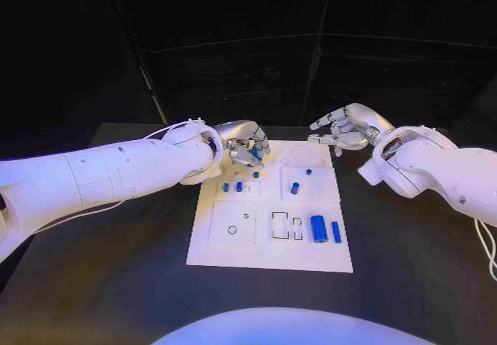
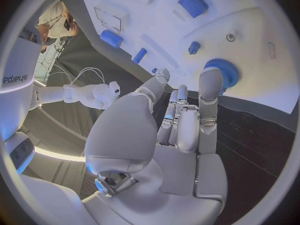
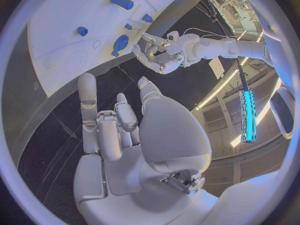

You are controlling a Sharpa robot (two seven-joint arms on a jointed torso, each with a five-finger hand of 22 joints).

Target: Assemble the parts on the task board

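- My left hand (image 1: 244, 147) hovers over the far left corner of the white board (image 1: 271, 248); its fingers are above a blue gear (image 2: 222, 71), a fingertip (image 2: 211, 79) over the toothed rim. I am not pinching it.
- My right hand (image 1: 345, 128) hangs beyond the board's far right corner, fingers spread, holding nothing.
- The gear lies flat at the far edge, directly beneath my left fingers, so the left hand is plainly the nearer one.
- Nearer my body, well apart from both hands, a thick blue cylinder (image 1: 318, 228) and a thin blue pin (image 1: 335, 231) lie side by side, long axes running toward me.
- Small blue pegs (image 1: 238, 186) stand just on the near side of my left hand, so there is little room there; the black table (image 1: 414, 273) off both sides is open.
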